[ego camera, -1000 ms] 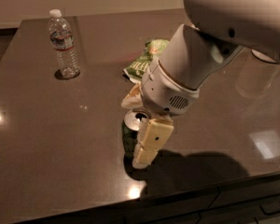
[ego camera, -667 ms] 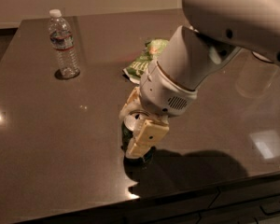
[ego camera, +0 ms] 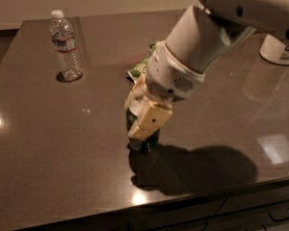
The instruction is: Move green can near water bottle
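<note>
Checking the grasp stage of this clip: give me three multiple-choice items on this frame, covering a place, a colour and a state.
1. Where on the table is the bottle? A front edge B back left C far right
2. The can is: A red B blue C green
3. The can is: A gripped by the hand B lying loose C atop the bottle

Answers: B, the bottle stands at the back left corner; C, dark green shows beside the fingers; A, the hand, low near the front edge, clasps both its sides.

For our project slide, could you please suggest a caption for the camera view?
Gripper clasps the green can near the front edge of the table, water bottle standing back left.
</note>
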